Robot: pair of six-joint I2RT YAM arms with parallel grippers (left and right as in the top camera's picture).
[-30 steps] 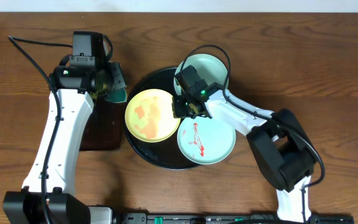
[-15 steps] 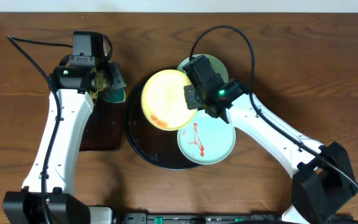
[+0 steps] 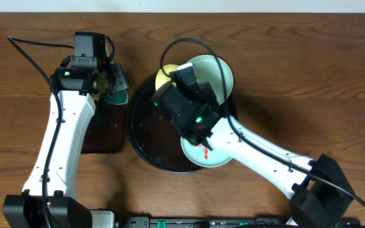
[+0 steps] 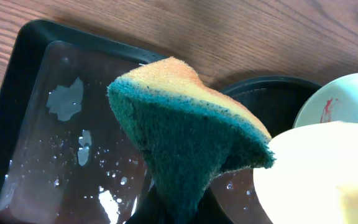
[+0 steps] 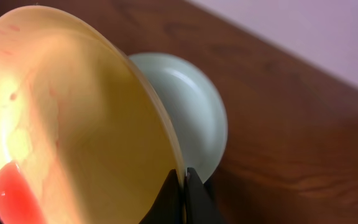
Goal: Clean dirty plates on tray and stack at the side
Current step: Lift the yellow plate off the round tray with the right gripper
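Holding yellow plate tilted above round tray, R gripper clamped on rim; L gripper clamped on sponge left of tray. Risk: thin edge-grip slips w/ scrubbing (sauce slick).

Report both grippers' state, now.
Left gripper: closed on the sponge.
Right gripper: closed on the rim of the yellow plate, which is tilted.

The arms are white-shelled with black joints, black cables (green lights glowing) and a black-fingered right claw.
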